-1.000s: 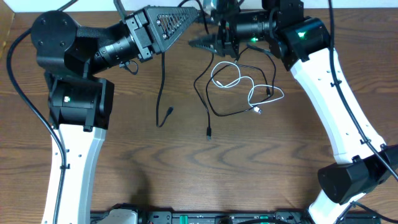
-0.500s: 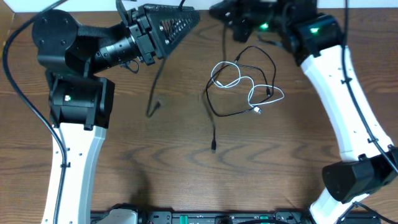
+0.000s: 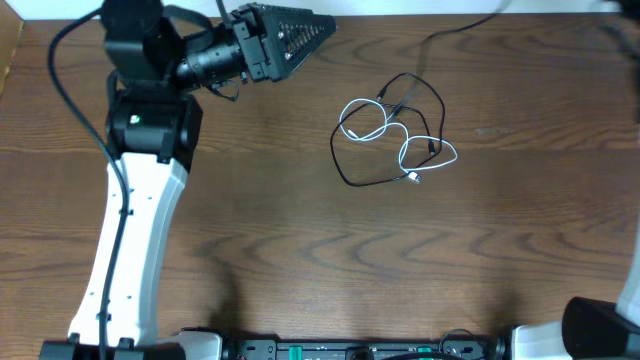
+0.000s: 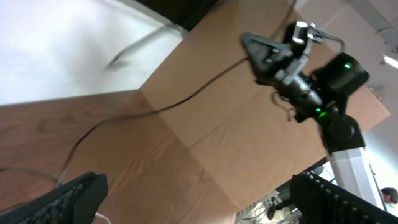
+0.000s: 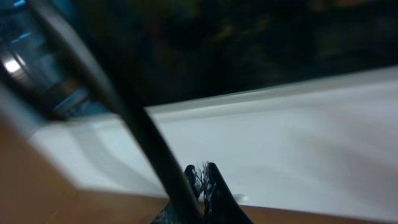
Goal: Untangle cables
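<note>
The white cable (image 3: 392, 131) lies in loops at the table's centre-right, with the black cable (image 3: 350, 178) still wound through it. A separate black cable hangs slack from my right gripper, its loose end over the tangle. My left gripper (image 3: 318, 24) hovers at the back left, well away from the tangle. Its fingers (image 4: 74, 198) stand wide open with nothing between them. My right gripper (image 5: 203, 171) is outside the overhead view, raised off the table and shut on the separate black cable (image 5: 124, 106). The left wrist view shows the right arm (image 4: 314, 78) lifted high with that cable (image 4: 155, 109) trailing down.
The right arm's base (image 3: 600, 330) sits at the bottom right corner and the left arm's white link (image 3: 130, 250) runs along the left side. A white wall (image 4: 56, 56) stands beyond the table's far edge, and a cardboard panel at the table's right side.
My left gripper opened and let go of the separate black cable. The right gripper shut on it and swung up and right out of the overhead view, dragging the loose black ends off the table's middle.
</note>
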Motion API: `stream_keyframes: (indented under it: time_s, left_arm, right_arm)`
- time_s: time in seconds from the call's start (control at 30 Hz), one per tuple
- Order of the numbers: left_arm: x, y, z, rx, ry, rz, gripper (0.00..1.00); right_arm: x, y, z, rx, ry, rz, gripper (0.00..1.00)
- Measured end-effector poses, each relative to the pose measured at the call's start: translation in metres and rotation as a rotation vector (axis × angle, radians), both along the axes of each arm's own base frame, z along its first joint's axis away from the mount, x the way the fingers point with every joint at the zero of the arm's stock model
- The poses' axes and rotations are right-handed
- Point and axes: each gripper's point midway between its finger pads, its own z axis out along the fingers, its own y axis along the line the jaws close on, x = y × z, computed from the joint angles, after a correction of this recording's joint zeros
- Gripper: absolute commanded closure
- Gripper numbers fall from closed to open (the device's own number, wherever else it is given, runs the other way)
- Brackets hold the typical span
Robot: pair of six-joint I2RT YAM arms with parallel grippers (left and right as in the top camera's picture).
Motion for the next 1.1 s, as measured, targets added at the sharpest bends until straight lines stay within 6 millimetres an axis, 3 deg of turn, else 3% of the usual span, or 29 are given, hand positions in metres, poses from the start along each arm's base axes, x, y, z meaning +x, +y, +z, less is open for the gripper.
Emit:
stream_keyframes:
  time_s: [0.13, 0.23, 0.33, 0.57, 0.87, 1.0, 1.1]
  left_arm:
    - [0.012, -0.001, -0.017, 0.018, 0.021, 0.001, 0.0]
    - [0.022, 0.0, -0.033, 0.047, 0.056, 0.033, 0.0]
    - [0.036, 0.009, -0.063, 0.121, 0.145, 0.144, 0.0]
    - [0.067, 0.052, -0.14, 0.456, 0.266, 0.544, 0.0]
    - [0.079, 0.093, -0.195, 0.741, 0.326, 0.754, 0.0]
    - [0.08, 0.099, -0.204, 0.778, 0.339, 0.769, 0.0]
    - [0.08, 0.1, -0.205, 0.786, 0.34, 0.774, 0.0]
  right_arm:
    - [-0.004, -0.08, -0.025, 0.063, 0.112, -0.199, 0.99]
    - [-0.007, -0.125, -0.053, 0.091, 0.206, -0.315, 0.99]
    - [-0.009, -0.17, -0.089, 0.101, 0.312, -0.431, 0.99]
    - [-0.001, -0.233, -0.158, 0.052, 0.473, -0.588, 0.99]
    - [0.01, -0.303, -0.255, 0.049, 0.656, -0.725, 0.99]
    - [0.007, -0.322, -0.26, 0.107, 0.633, -0.727, 0.99]
    - [0.003, -0.333, -0.235, 0.128, 0.572, -0.733, 0.99]
